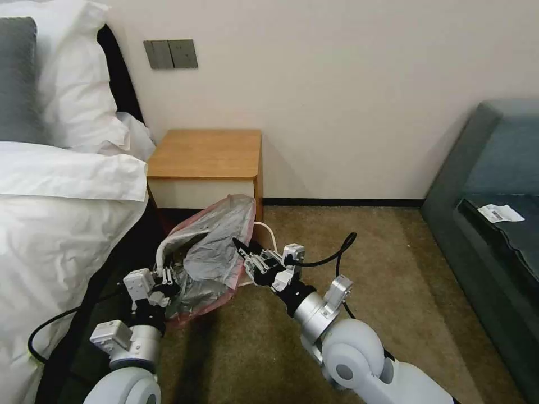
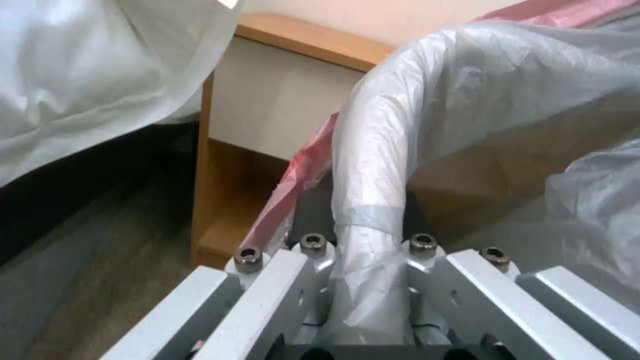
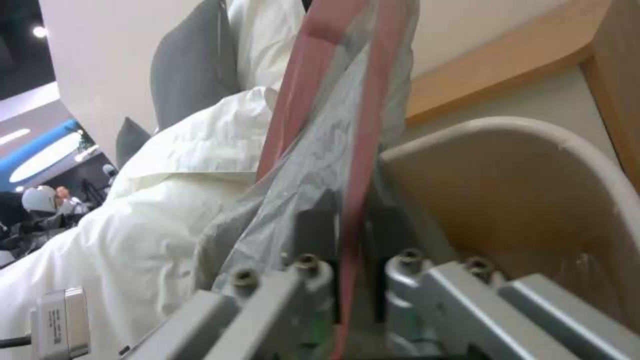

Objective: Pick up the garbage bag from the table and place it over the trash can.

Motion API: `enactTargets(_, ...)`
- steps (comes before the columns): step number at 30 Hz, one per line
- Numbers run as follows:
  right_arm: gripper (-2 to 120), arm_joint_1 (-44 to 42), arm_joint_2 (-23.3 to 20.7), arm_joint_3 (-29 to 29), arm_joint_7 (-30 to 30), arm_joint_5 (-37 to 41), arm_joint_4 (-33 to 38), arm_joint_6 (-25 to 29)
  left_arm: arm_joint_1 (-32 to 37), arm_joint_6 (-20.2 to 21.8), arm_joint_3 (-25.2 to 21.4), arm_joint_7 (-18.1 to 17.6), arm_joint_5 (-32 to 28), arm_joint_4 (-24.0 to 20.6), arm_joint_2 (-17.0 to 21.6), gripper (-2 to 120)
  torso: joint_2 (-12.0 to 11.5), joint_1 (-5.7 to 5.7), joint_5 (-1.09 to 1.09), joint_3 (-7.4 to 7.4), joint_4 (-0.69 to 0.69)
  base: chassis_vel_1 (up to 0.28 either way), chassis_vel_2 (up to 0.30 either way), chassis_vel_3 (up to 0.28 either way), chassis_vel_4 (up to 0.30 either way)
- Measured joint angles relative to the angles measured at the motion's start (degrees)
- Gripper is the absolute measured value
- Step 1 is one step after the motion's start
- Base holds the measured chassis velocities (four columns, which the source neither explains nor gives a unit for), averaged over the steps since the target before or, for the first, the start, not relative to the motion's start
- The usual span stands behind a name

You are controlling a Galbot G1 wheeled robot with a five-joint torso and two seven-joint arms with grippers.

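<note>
On the carpet before the table (image 1: 205,154), garbage bag (image 1: 216,247) draped over the trash can (image 3: 533,165).
Left gripper (image 1: 163,278) clamps the bag-wrapped rim; right gripper (image 1: 254,262), reaching forward, pinches the bag's pink band.

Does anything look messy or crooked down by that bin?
Yes: the garbage bag sits lopsided on the trash can. The left gripper has it over the rim, but at the right gripper that rim is bare.

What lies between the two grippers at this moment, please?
In the head view, the garbage bag spans the gap between the left gripper and right gripper, draped over the trash can.
</note>
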Motion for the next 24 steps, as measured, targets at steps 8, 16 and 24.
enactTargets(8, 0, -0.11, 0.15, 0.19, -0.01, -1.28, -0.02, 0.78, 0.14, 0.0, -0.15, 0.0, -0.02, 0.34, -0.14, 7, 0.0, 0.0, 0.0, 0.0, 0.0, 0.0, 0.0, 0.0, 0.0)
enactTargets(16, 0, -0.79, -1.38, 3.54, 0.12, -2.53, 1.11, 1.37, 0.63, -0.2, -0.58, 0.0, -0.03, 0.35, -0.28, 7, 0.0, 0.0, 0.0, 0.0, 0.0, 0.0, 0.0, 0.0, 0.0)
enactTargets(24, 0, -2.82, -3.57, 7.24, 0.19, -2.67, 2.71, 1.76, 0.88, -0.42, -0.85, -0.05, -0.22, 0.23, -0.32, 7, 0.0, 0.0, 0.0, 0.0, 0.0, 0.0, 0.0, 0.0, 0.0)
